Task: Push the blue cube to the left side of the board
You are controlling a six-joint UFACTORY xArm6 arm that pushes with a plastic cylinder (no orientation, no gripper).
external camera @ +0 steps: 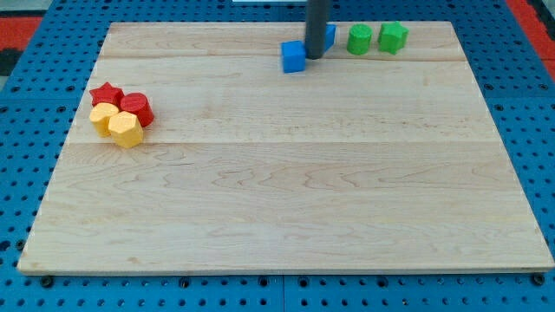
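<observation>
The blue cube (294, 56) sits near the view's top edge of the wooden board (286, 173), a little right of centre. My tip (313, 57) stands right beside it on its right side, touching or nearly touching it. A second blue block (329, 35) is mostly hidden behind the rod, just right of it.
Two green blocks (360, 39) (392, 37) stand at the view's top right of the rod. At the view's left, a red star-like block (106, 94), a red block (136, 108) and two yellow blocks (103, 117) (126, 130) form a tight cluster.
</observation>
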